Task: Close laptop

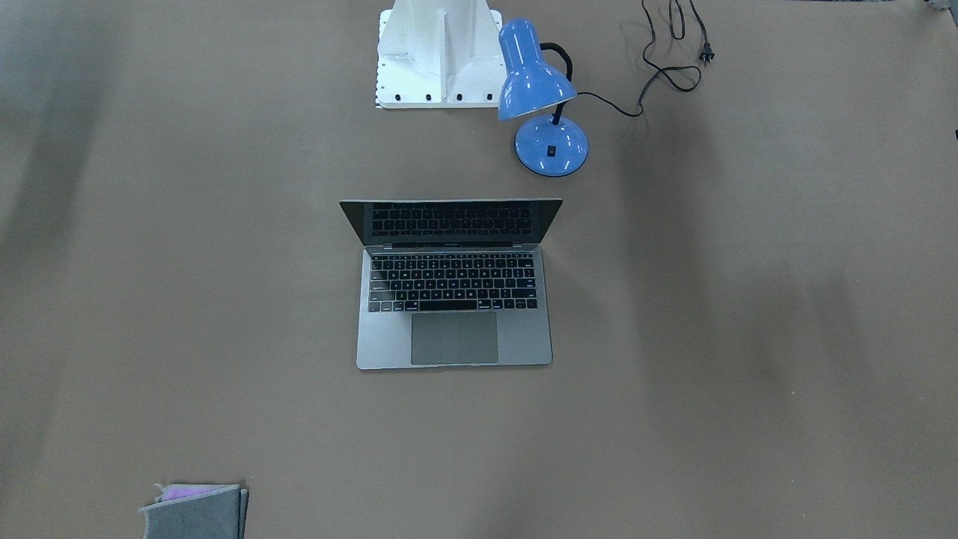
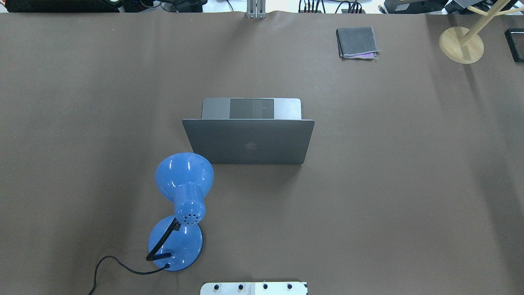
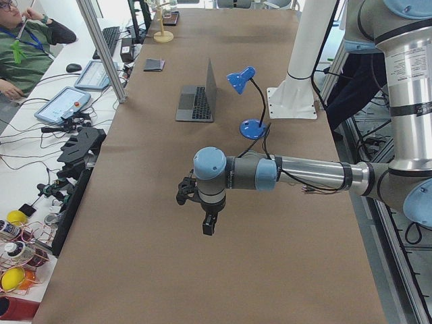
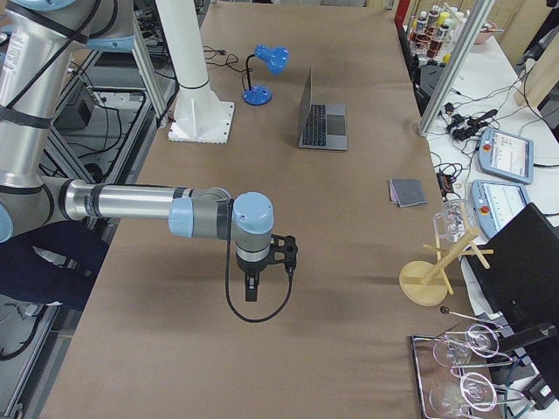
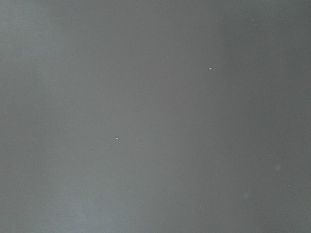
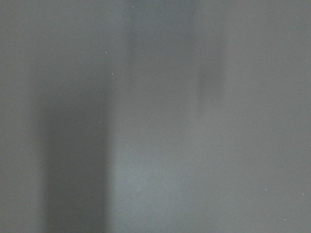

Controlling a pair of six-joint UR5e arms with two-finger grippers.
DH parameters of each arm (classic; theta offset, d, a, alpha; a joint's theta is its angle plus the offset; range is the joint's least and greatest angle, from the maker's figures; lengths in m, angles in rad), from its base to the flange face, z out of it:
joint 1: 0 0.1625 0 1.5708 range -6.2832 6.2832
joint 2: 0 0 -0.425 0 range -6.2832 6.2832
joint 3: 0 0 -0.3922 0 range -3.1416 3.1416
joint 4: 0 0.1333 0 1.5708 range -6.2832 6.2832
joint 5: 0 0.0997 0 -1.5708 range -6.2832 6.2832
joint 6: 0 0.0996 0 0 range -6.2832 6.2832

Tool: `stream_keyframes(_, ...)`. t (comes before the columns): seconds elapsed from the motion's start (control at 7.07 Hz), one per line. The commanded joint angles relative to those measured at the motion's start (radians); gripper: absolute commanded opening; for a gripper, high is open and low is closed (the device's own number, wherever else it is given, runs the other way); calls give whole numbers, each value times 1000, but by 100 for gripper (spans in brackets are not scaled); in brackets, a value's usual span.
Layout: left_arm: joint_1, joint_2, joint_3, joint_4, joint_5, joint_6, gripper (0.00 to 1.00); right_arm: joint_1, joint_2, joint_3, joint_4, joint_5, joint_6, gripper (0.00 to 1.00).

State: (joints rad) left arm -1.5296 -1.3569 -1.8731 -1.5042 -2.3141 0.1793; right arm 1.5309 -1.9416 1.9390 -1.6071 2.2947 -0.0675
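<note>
The space-grey laptop (image 1: 454, 314) stands open in the middle of the brown table, its screen upright and black keys showing. From overhead its lid (image 2: 249, 141) with the dark apple logo faces the robot. It also shows in the left side view (image 3: 199, 101) and the right side view (image 4: 319, 118). My left gripper (image 3: 209, 226) hangs over bare table far from the laptop, seen only from the side; I cannot tell whether it is open. My right gripper (image 4: 251, 288) likewise hangs over bare table at the other end; I cannot tell its state. Both wrist views show only plain table.
A blue desk lamp (image 2: 182, 205) stands near the laptop on the robot's left, its black cord (image 1: 666, 71) trailing off. A folded grey cloth (image 2: 357, 42) lies at the far right. A wooden stand (image 2: 461, 44) is at the far right corner. The white robot base (image 1: 438, 56) is behind the laptop.
</note>
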Motion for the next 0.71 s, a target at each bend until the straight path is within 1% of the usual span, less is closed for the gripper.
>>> stream_keyframes(0.0,0,-16,-3,-4,1,0,98,2,3,6,3,3,-2,100)
stream_keyframes(0.28,0,-27,-11,-4,1,-1,98,0,16,18,6,5,-2,100)
stream_keyframes(0.42,0,-60,-11,-4,-1,-7,98,0,48,29,12,6,3,100)
stream_keyframes(0.57,-1,-100,-11,-4,1,-9,98,0,64,70,15,0,12,100)
